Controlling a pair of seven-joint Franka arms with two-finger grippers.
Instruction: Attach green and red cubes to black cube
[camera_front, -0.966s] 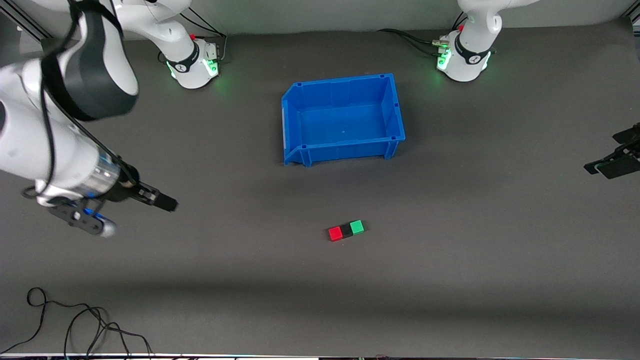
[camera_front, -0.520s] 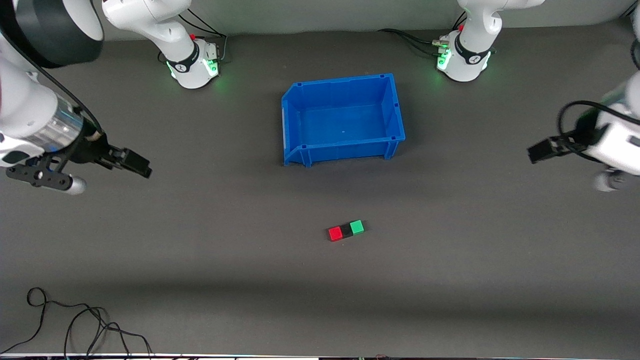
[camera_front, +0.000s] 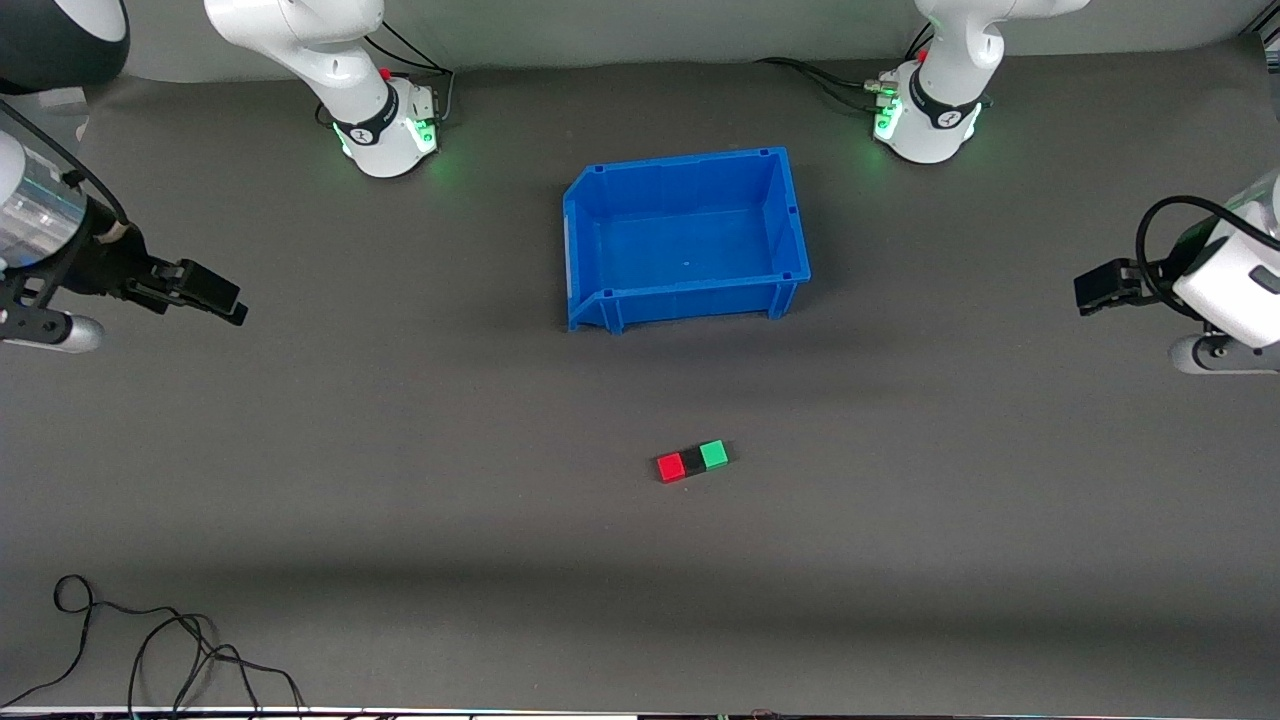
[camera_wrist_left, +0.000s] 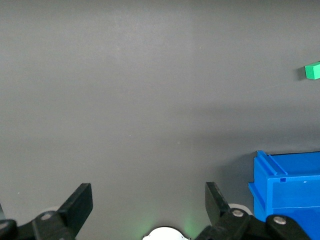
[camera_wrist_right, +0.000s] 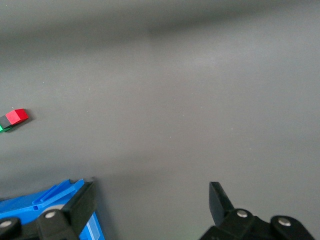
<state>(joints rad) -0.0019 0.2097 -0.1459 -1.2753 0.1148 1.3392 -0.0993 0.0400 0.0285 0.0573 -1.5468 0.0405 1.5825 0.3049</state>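
Note:
The red cube (camera_front: 670, 467), black cube (camera_front: 692, 461) and green cube (camera_front: 714, 455) sit joined in a short row on the grey mat, nearer to the front camera than the blue bin (camera_front: 590, 255). The green cube shows in the left wrist view (camera_wrist_left: 313, 70); the red cube (camera_wrist_right: 19, 115) and black cube (camera_wrist_right: 6, 120) show in the right wrist view. My right gripper (camera_front: 205, 296) is open and empty over the mat at the right arm's end of the table. My left gripper (camera_front: 1100, 288) is open and empty over the mat at the left arm's end.
The blue bin is empty and stands mid-table between the two arm bases; it shows in the left wrist view (camera_wrist_left: 287, 200) and the right wrist view (camera_wrist_right: 55, 197). A black cable (camera_front: 150, 650) lies looped at the mat's near corner at the right arm's end.
Both arms have pulled away from the cubes toward the table's ends and the right one has risen. The three cubes have not moved.

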